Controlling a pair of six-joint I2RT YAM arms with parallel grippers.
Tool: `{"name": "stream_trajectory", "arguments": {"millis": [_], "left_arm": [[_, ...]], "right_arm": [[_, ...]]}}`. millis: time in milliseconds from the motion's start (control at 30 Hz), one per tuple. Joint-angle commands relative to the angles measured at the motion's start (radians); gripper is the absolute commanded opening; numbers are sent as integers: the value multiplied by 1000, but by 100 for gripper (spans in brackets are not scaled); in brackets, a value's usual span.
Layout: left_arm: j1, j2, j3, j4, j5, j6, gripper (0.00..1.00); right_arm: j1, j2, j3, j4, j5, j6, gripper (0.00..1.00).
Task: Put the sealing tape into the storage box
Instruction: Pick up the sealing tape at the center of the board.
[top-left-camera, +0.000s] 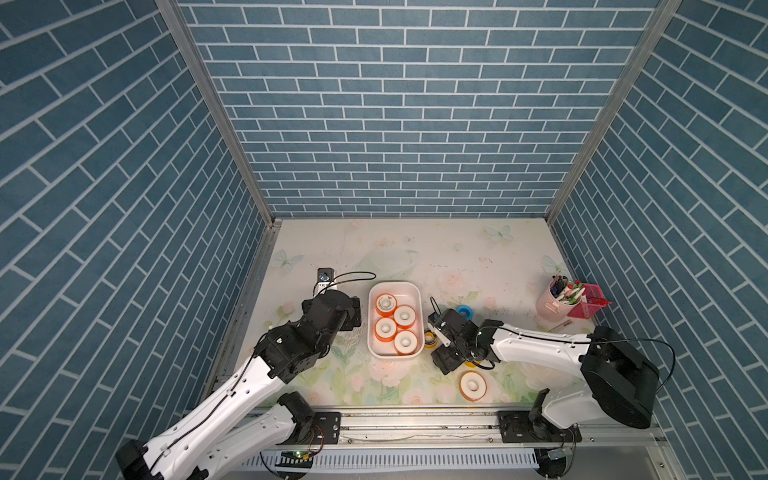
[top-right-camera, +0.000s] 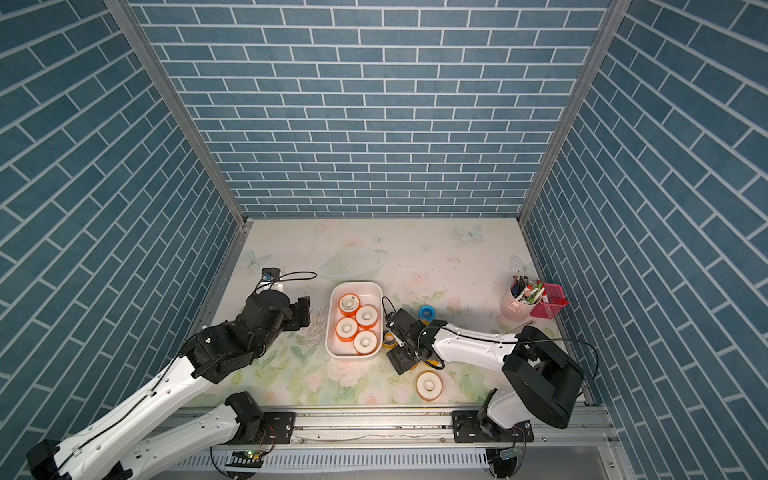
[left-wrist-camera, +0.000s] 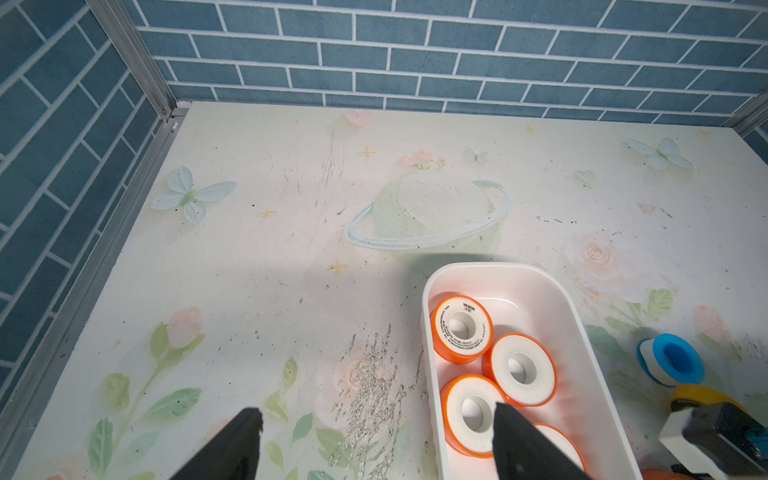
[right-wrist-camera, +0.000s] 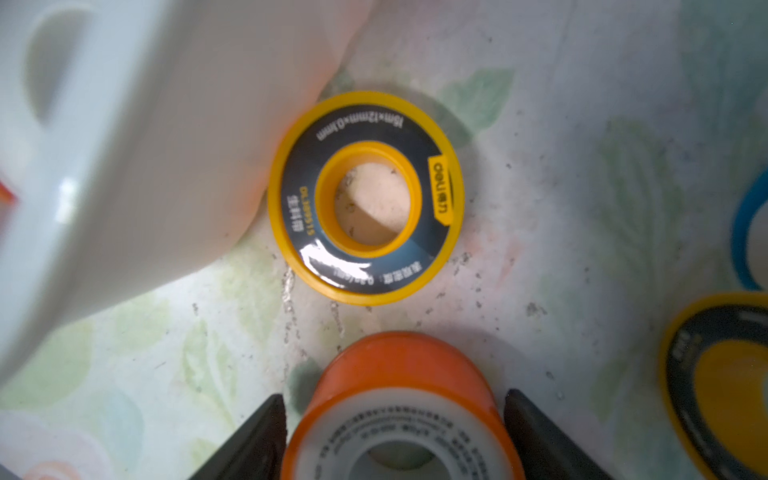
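The white storage box (top-left-camera: 395, 284) (top-right-camera: 357, 284) (left-wrist-camera: 427, 332) holds several orange sealing tape rolls (top-left-camera: 385, 304) (left-wrist-camera: 461, 328). My right gripper (right-wrist-camera: 394, 397) (top-left-camera: 446, 340) is just right of the box, shut on an orange roll (right-wrist-camera: 399, 374) that rests on the table, a finger against each side. A yellow-black roll (right-wrist-camera: 299, 208) (top-left-camera: 430, 337) lies against the box wall (right-wrist-camera: 124, 166). A blue roll (top-left-camera: 463, 311) (left-wrist-camera: 675, 359) and a second yellow-black roll (right-wrist-camera: 685, 374) lie nearby. Another orange roll (top-left-camera: 473, 385) (top-right-camera: 429, 385) sits near the front edge. My left gripper (left-wrist-camera: 377, 411) (top-left-camera: 353, 316) hangs open and empty over the box's left rim.
A pale pink pen cup (top-left-camera: 555, 301) and a pink mesh basket (top-left-camera: 588, 305) stand at the right edge of the table. Blue brick walls close in the back and both sides. A metal rail (top-left-camera: 415, 424) with the arm bases runs along the front.
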Motion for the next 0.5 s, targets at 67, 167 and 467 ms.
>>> {"name": "stream_trajectory", "arguments": {"millis": [67, 167, 467], "left_arm": [[7, 10, -10, 10, -1, 10, 90], [8, 12, -10, 10, -1, 12, 90], [8, 11, -10, 10, -1, 11, 90]], "right_arm": [[24, -20, -19, -42, 24, 39, 81], [34, -20, -15, -48, 28, 42, 81], [39, -44, -10, -49, 43, 52, 67]]}}
